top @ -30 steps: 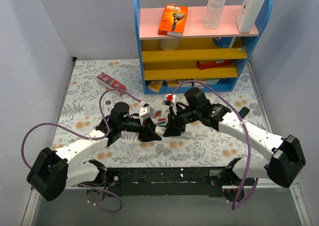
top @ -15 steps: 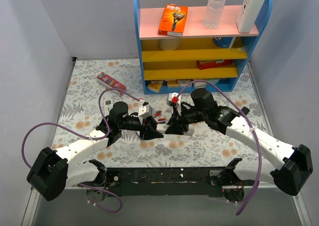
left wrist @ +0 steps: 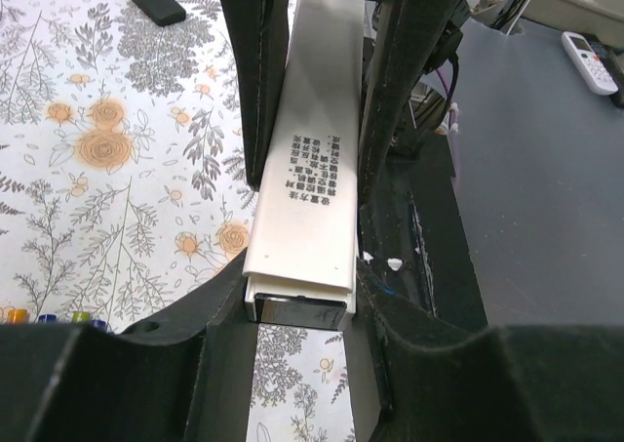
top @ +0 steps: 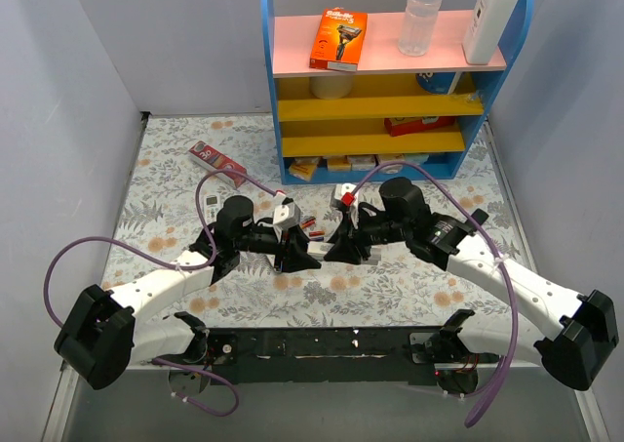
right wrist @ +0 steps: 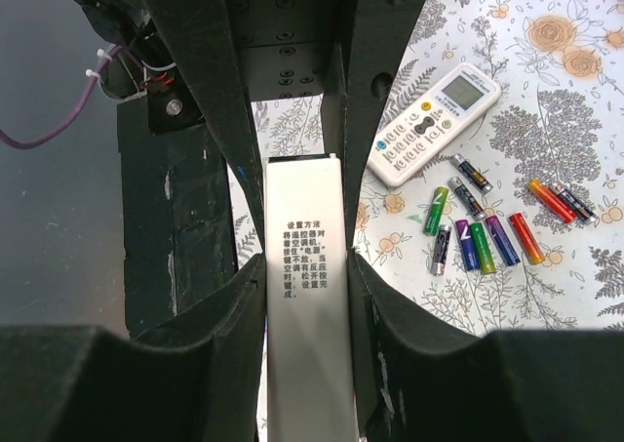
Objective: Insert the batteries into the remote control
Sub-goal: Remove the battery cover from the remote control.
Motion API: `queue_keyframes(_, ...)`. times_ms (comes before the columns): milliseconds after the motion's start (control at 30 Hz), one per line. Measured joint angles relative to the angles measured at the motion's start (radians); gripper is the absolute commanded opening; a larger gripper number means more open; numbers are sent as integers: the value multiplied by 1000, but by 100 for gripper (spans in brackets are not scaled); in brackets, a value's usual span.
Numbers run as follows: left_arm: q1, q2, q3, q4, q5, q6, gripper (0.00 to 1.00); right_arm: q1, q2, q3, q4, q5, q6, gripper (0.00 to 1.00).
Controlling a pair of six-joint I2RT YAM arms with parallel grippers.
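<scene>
Since a second ago the right arm has swung its elbow out toward the right edge of the table [top: 161, 174]. The right gripper [right wrist: 307, 276] has stayed close to the left gripper [left wrist: 302, 291], and they still meet nose to nose near the table's middle, slightly toward its near edge. Each claw is clenched on one end of the same white remote control [left wrist: 307, 193], which spans the two with its printed back up. The batteries [right wrist: 478, 232] lie loose in a cluster on the cloth just beyond the grippers, beside a second remote [right wrist: 434, 125], and none is loaded. The main risk seems to be the shared grip: if the arms pull or turn unevenly, the rigid body could twist, slip from smooth pads, or jam its cover. If either claw lets go, the remote would hang by one end from the other and might tilt or drop onto the cells and scatter them.
</scene>
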Motion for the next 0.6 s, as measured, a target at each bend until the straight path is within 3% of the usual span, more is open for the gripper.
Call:
queue_keyframes(233, 9, 5, 48, -134, -11, 34, 0, -6, 87, 77, -79, -28, -12, 39)
queue_keyframes(600, 17, 5, 76, -197, -30, 58, 0, -10, 164, 187, -209, -29, -76, 45)
